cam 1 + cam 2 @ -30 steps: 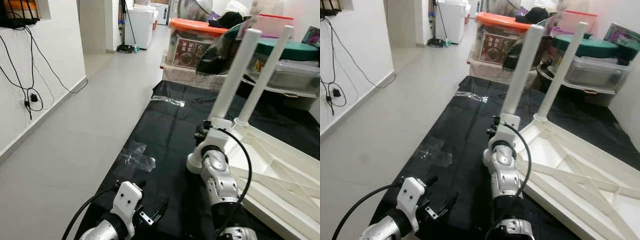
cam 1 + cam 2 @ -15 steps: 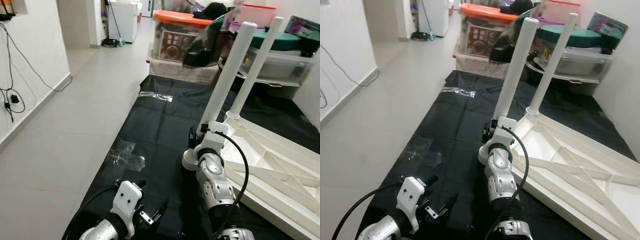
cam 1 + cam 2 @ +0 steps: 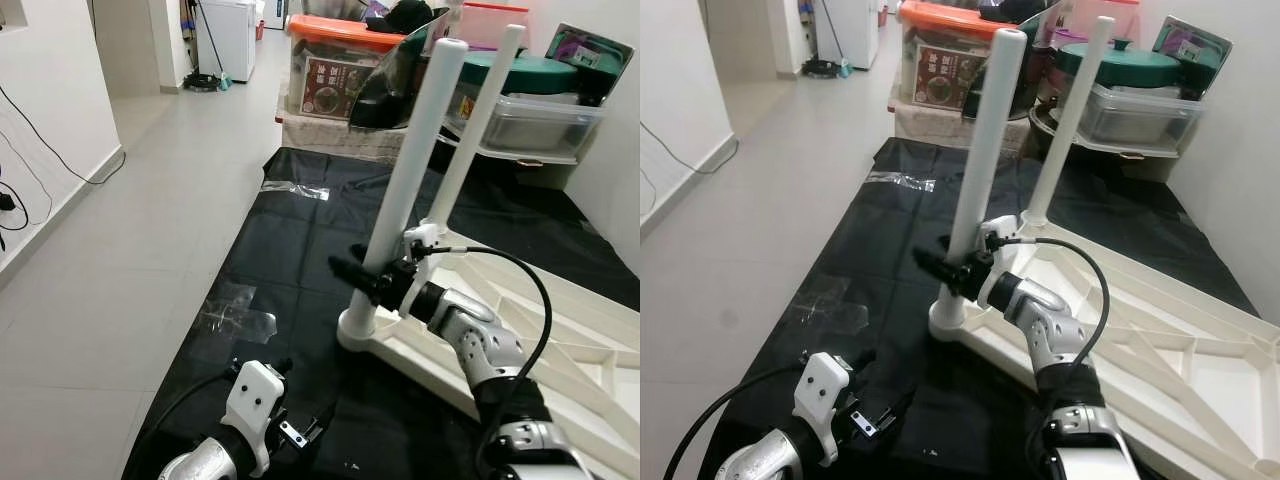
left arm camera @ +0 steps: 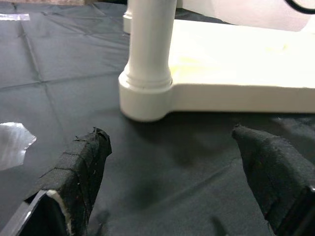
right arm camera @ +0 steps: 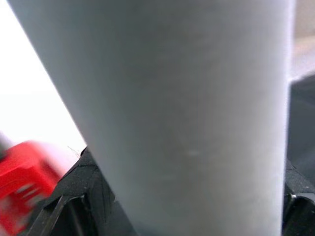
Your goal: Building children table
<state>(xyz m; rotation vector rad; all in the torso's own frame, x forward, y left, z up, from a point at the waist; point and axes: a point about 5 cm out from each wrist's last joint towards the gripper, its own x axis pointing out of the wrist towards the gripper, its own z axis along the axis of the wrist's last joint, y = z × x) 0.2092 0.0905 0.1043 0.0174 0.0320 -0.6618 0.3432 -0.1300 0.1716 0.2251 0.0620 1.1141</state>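
The right gripper, arm stretched toward frame centre, clamps the near table leg. The left gripper, at lower left, hangs with jaws spread.

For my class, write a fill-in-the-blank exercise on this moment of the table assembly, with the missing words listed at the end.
1. The right gripper is closed around the nearer white ____ of the upturned table.
2. The table lies on a ____ sheet spread over a work table.
3. The left gripper hovers low over the sheet with its fingers ____.
4. The storage box behind the table has an ____ lid.

Missing words: leg; black; open; orange
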